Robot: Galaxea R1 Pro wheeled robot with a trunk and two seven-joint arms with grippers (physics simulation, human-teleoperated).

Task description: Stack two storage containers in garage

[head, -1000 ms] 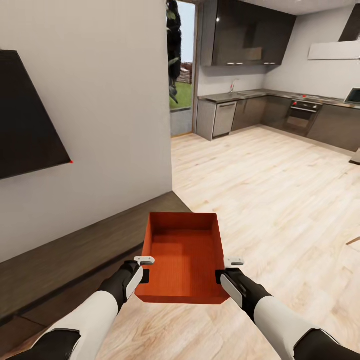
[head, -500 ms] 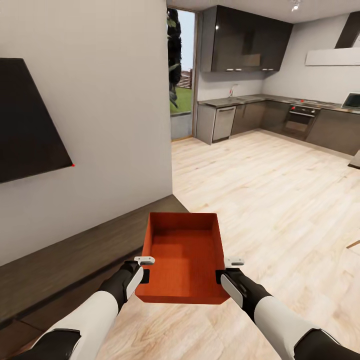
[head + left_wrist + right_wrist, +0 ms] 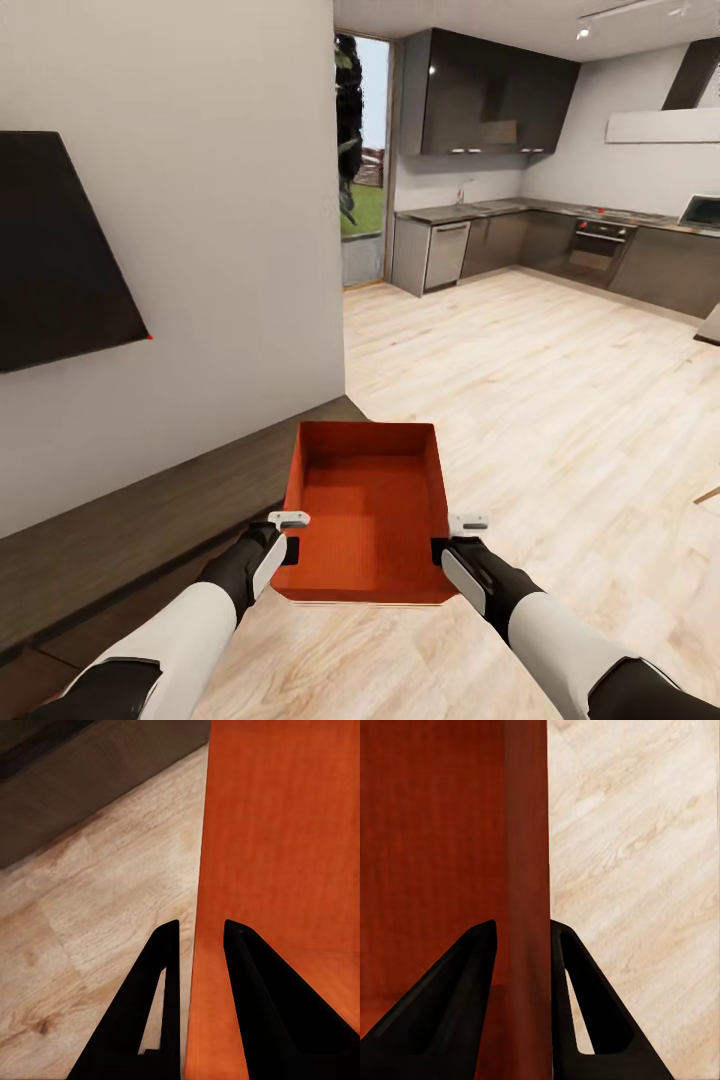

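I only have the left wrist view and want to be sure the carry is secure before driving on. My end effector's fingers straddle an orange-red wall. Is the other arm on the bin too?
Observer: Yes. The right end effector has one finger inside and one outside the opposite long wall of the storage container.
Operator: Anything loaded in it?
Observer: No. The head view looks straight into it, and its inside is bare.
Operator: What is in front of us?
Observer: An open kitchen lies ahead across the light wood floor.
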